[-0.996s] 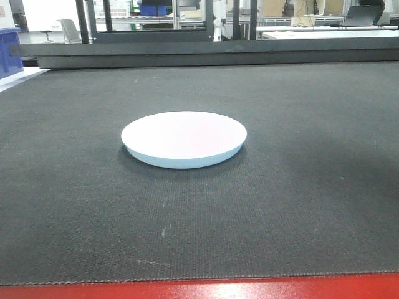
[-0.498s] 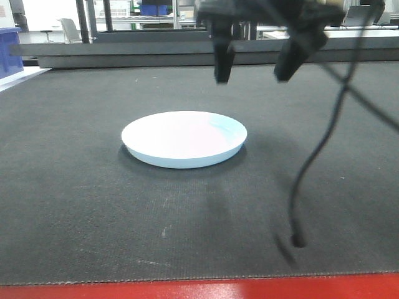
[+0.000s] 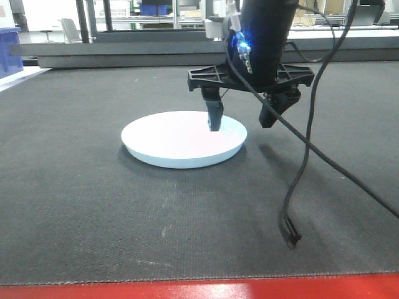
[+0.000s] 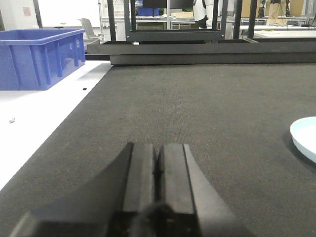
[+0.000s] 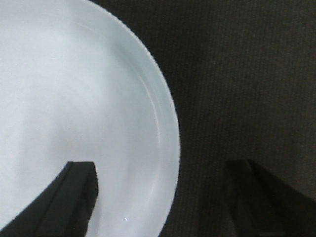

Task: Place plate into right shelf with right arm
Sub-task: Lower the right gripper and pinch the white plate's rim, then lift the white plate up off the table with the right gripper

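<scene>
The plain white plate (image 3: 174, 140) lies flat on the dark mat (image 3: 93, 205), about mid-table. My right gripper (image 3: 241, 124) hangs open over the plate's right rim. One finger (image 3: 215, 118) is above the plate's inner surface and the other finger (image 3: 269, 115) is outside it over the mat. In the right wrist view the plate (image 5: 74, 89) fills the left side, and its rim runs between the spread jaws of my right gripper (image 5: 160, 170). My left gripper (image 4: 158, 148) is shut on nothing, well above the mat, with the plate's edge (image 4: 306, 136) far to its right. The right shelf is out of view.
A black cable (image 3: 293, 237) dangles from the right arm down to the mat. A blue bin (image 4: 42, 57) stands on a white surface (image 4: 29, 123) to the left. A black frame (image 3: 206, 53) borders the mat's far edge, and a red edge (image 3: 199, 289) its front.
The right arm entered from above and came down to the plate. Its open jaws now straddle the plate's right rim. The plate has not moved.
</scene>
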You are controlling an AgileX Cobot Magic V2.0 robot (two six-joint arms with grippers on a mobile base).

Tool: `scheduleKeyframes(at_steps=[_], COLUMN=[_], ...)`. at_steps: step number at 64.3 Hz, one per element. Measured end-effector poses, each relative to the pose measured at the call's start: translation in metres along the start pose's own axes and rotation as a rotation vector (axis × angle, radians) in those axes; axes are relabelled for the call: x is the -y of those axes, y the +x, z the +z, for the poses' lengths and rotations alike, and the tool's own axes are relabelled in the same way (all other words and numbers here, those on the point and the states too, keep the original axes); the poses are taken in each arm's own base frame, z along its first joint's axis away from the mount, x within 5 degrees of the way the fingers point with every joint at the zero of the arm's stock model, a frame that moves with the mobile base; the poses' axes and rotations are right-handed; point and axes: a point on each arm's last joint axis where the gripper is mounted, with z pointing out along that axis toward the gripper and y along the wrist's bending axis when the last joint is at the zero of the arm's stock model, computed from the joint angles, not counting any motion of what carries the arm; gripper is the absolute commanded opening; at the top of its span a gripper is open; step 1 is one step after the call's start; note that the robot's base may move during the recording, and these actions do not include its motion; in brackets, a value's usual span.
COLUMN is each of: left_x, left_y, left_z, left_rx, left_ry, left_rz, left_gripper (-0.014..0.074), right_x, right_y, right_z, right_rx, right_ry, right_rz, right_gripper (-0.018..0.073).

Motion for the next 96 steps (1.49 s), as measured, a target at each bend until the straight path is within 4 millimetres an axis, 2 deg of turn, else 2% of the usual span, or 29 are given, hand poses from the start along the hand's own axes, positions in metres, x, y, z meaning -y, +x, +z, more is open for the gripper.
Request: scheduleKeyframes(at_steps=[14,32,34,43,46,56,62,69,79,88,96], left_x=[0.0,0.0,0.0,0.0,0.0,0.0,0.0,0.0,0.0,0.0,0.0], left_y=[0.0,0.0,0.0,0.0,0.0,0.0,0.0,0.0,0.0,0.0,0.0], left_z=[0.0,0.0,0.0,0.0,0.0,0.0,0.0,0.0,0.0,0.0,0.0], left_rx=[0.0,0.0,0.0,0.0,0.0,0.0,0.0,0.0,0.0,0.0,0.0], left_ry=[0.0,0.0,0.0,0.0,0.0,0.0,0.0,0.0,0.0,0.0,0.0], left_rz=[0.0,0.0,0.0,0.0,0.0,0.0,0.0,0.0,0.0,0.0,0.0], left_gripper=[-0.0047,-0.0047,-0.0047,-0.0047,-0.0047,-0.0047,-0.0047,-0.0047,-0.0047,-0.0047,-0.0047], right_x=[0.002,0.003,0.003,0.003,0.002,0.002,0.003,0.005,0.011,0.017,0.022], right_y=[-0.003,0.002,0.002,0.002,0.0,-0.002,-0.005,-0.007,0.004,0.027,0.058], right_z=[0.005,0.023,0.023,0.023,0.022,0.018,0.005,-0.02,-0.067,-0.107,-0.145], right_rx=[0.028,-0.006,-0.005,0.0,0.006,0.019,0.036,0.073,0.158,0.239,0.319], right_ry=[-0.003,0.015,0.015,0.02,0.016,0.011,0.006,-0.005,-0.031,-0.062,-0.104], right_rz=[-0.005,-0.015,-0.015,-0.021,-0.013,-0.006,-0.003,-0.018,-0.059,-0.11,-0.155], right_gripper=[0.0352,0.0316,0.0286,0.0032,0.0064,0.0064,0.0064,0.0064,0.0064,0.0064,0.0064])
